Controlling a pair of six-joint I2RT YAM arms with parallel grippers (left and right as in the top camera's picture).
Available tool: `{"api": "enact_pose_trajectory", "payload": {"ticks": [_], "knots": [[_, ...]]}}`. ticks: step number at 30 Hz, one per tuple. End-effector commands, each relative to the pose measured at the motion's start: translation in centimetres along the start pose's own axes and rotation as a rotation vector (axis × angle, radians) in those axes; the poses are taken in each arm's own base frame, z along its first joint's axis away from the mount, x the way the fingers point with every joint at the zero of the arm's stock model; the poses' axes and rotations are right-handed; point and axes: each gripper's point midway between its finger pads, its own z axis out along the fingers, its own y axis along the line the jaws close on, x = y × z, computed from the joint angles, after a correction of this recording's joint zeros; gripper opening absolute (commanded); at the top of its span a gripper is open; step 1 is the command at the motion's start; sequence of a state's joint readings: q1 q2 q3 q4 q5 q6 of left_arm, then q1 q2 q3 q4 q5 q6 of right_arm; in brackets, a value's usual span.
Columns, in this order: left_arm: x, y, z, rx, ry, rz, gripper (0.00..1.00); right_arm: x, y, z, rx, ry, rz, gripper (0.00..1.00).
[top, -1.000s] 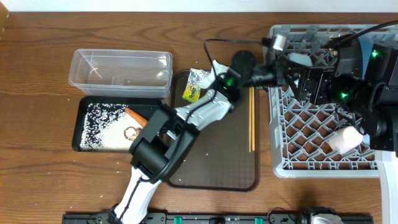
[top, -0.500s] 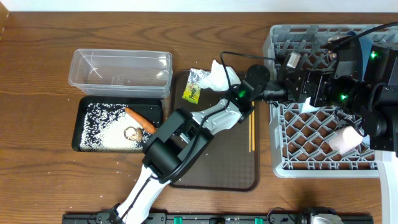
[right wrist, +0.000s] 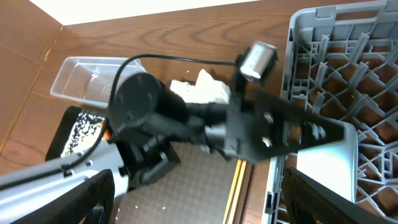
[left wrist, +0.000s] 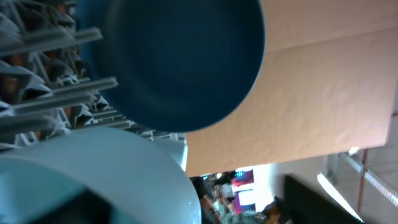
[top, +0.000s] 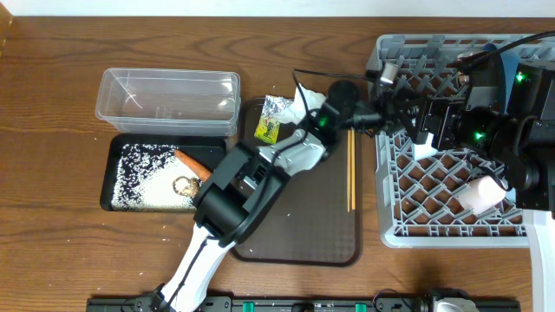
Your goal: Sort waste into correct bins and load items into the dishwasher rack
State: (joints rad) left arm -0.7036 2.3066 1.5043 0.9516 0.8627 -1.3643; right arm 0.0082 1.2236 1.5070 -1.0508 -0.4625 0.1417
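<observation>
Table (top: 52, 130) — left arm (top: 260, 169) outstretched into rack (top: 451, 212)

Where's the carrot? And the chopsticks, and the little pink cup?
orange carrot (top: 189, 162): overhead view, on the middle of its orange body.
wooden chopsticks (top: 350, 178): overhead view, about midway along the thin sticks.
small pink cup (top: 481, 194): overhead view, on its pale side wall.

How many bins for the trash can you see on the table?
2. A clear plastic tub sits at the back left, and a black tray lies right in front of it, holding rice and a carrot. No others show.
</observation>
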Motion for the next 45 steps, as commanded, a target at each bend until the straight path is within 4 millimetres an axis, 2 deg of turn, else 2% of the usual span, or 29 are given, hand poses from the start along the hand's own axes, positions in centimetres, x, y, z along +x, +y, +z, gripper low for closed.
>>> {"api": "enact_pose_trajectory", "payload": {"ticks": [1, 6, 14, 17, 20, 22, 25, 28, 30, 32, 35, 37, 42, 45], "knots": [[-1.4, -1.4, -1.2, 0.040, 0.022, 0.017, 0.98, -0.6, 0.3, -0.6, -0.007, -0.023, 0.006, 0.82], [-2.7, -2.0, -3.3, 0.065, 0.046, 0.042, 0.98, -0.7, 0.3, -0.6, -0.007, -0.027, 0.003, 0.82], [-6.9, -2.0, -8.5, 0.051, 0.013, 0.050, 0.98, -0.6, 0.3, -0.6, -0.007, -0.022, 0.005, 0.83], [-8.6, -3.1, -11.0, 0.052, -0.005, 0.078, 0.98, -0.6, 0.3, -0.6, -0.011, -0.021, 0.004, 0.83], [-10.1, -4.8, -13.6, 0.055, -0.026, 0.137, 0.98, -0.4, 0.7, -0.5, -0.027, -0.015, 0.001, 0.79], [-10.7, -5.9, -14.9, 0.052, -0.037, 0.192, 0.98, -0.1, 1.2, -0.2, -0.038, 0.001, -0.020, 0.76], [-10.9, -6.2, -16.0, -0.002, -0.032, 0.221, 0.98, 0.4, 1.6, 1.0, -0.032, 0.036, -0.040, 0.73], [-10.9, -4.6, -16.8, -0.138, -0.060, 0.221, 0.98, 0.8, 0.6, 2.7, 0.036, 0.076, -0.002, 0.73], [-11.1, -2.1, -18.3, -0.326, -0.127, 0.207, 0.98, 1.1, 0.1, 3.9, 0.056, 0.107, 0.028, 0.73], [-11.1, 1.2, -22.0, -0.655, -0.224, 0.200, 0.98, 1.4, -0.2, 4.8, 0.062, 0.133, 0.060, 0.73], [-10.6, 2.8, -26.1, -1.014, -0.239, 0.365, 0.98, 1.6, -0.7, 5.8, 0.068, 0.157, 0.071, 0.73], [-10.1, 3.2, -26.3, -1.098, -0.186, 0.459, 0.98, 1.6, -0.8, 6.1, 0.069, 0.161, 0.072, 0.75], [-8.2, 5.0, -23.3, -1.119, 0.003, 0.662, 0.98, 1.4, -0.8, 6.2, 0.069, 0.157, 0.071, 0.76], [-8.0, 7.6, -22.6, -1.201, 0.059, 0.729, 0.98, 1.7, -0.9, 6.2, 0.071, 0.166, 0.074, 0.76]]}}
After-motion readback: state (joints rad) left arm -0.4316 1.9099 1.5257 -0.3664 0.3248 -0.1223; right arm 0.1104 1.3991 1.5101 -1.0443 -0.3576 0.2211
